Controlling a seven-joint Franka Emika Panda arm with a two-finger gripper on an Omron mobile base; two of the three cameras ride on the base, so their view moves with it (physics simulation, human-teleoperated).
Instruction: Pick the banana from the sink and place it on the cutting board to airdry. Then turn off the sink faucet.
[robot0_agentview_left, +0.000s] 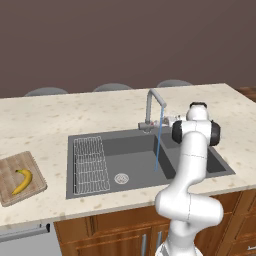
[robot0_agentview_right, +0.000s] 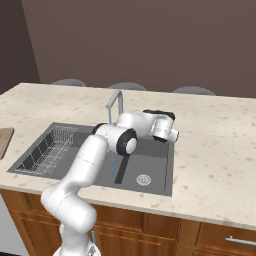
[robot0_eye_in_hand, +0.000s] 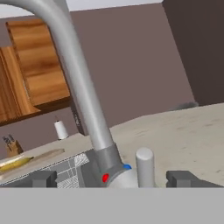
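The banana (robot0_agentview_left: 22, 181) lies on the wooden cutting board (robot0_agentview_left: 11, 189) at the counter's left, and the hand view also catches the banana (robot0_eye_in_hand: 14, 163) on the board (robot0_eye_in_hand: 46, 155). Water runs in a thin blue stream (robot0_agentview_left: 158, 145) from the sink faucet (robot0_agentview_left: 151, 106) into the dark grey sink (robot0_agentview_left: 200, 172). My gripper (robot0_agentview_left: 163, 121) is open just right of the faucet's base. In the hand view my gripper (robot0_eye_in_hand: 114, 179) straddles the faucet stem (robot0_eye_in_hand: 85, 96) and its short upright handle (robot0_eye_in_hand: 144, 165), with the fingertips (robot0_eye_in_hand: 43, 178) wide apart and nothing held.
A white wire rack (robot0_agentview_left: 91, 165) fills the sink's left part, with a round drain (robot0_agentview_left: 121, 178) beside it. Grey chair backs (robot0_agentview_left: 112, 87) stand behind the counter. My arm (robot0_agentview_right: 115, 137) reaches over the basin. Wooden cabinets (robot0_eye_in_hand: 37, 65) show in the background.
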